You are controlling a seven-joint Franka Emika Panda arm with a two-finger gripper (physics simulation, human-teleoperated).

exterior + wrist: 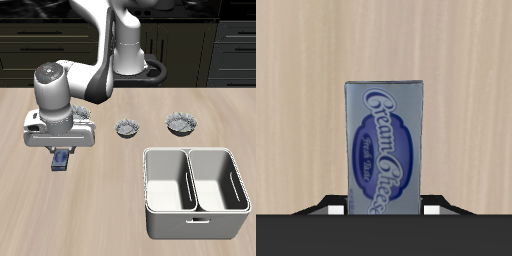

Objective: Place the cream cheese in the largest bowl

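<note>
The cream cheese point(61, 160) is a small blue box, close under the wrist camera with its label facing it point(384, 150). My gripper point(61, 152) stands over it near the table's front half, one finger against each long side, shut on the cream cheese point(383, 208). Two ruffled grey bowls show in full farther back: a small one point(127, 128) and a wider one point(182, 122). A bit of a third ruffled rim point(90, 118) peeks out behind my hand. It is mostly hidden, so I cannot tell its width or which bowl is the largest.
A white two-compartment caddy point(195, 213) stands near the table's front edge, beside the bowls. The robot's base and arm point(125, 45) rise at the table's back. Dark cabinets lie behind the table.
</note>
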